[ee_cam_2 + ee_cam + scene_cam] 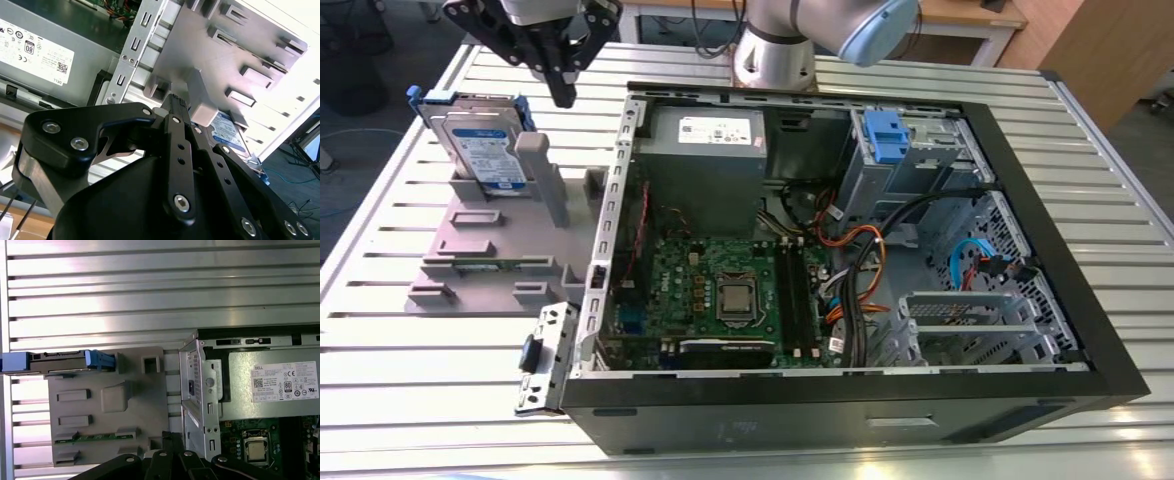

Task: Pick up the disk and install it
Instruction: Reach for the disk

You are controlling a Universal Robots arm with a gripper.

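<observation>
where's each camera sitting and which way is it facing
exterior view: off the arm and high, looking down at the open black computer case, the silver-grey disk in its blue bracket upright in the grey plastic stand, and the black gripper hanging near it.
first wrist view: on the arm, facing straight down on stand, disk edge and case; gripper links show.
second wrist view: on the arm, looking along the gripper toward the stand.
shared: all three show disk, stand and gripper.

disk (pixel 232 134) clear of hand (pixel 178 102), arm (pixel 807 35) cropped
</observation>
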